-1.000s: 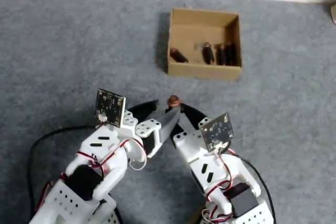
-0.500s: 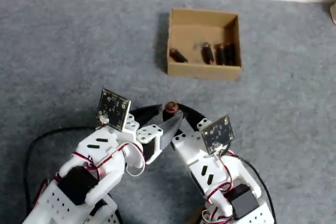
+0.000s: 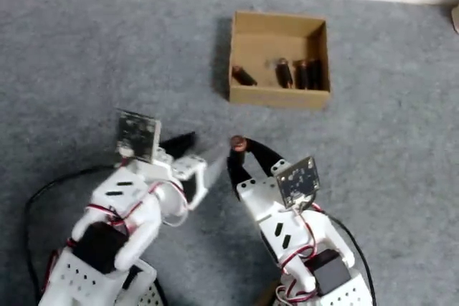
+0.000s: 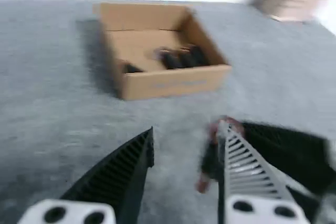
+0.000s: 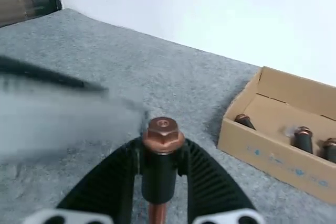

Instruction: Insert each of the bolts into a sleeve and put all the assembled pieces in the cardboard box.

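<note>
My right gripper (image 5: 160, 169) is shut on an assembled piece (image 5: 159, 162), a copper bolt standing upright inside a black sleeve, its hex head on top. From above the same piece (image 3: 237, 144) shows at the tip of the right gripper (image 3: 239, 157), below the cardboard box (image 3: 278, 96). The left gripper (image 3: 196, 151) is open and empty, just to the left of the piece and apart from it. In the left wrist view the open left gripper (image 4: 185, 145) faces the cardboard box (image 4: 173, 83). Several dark assembled pieces (image 3: 297, 74) lie inside the box.
Grey carpet (image 3: 86, 69) covers the table around the box and arms. A black cable (image 3: 43, 202) loops by the left arm's base. A pale wall (image 5: 210, 3) rises behind the carpet.
The left gripper has drawn back to the left. The right gripper keeps the assembled piece and has hardly moved.
</note>
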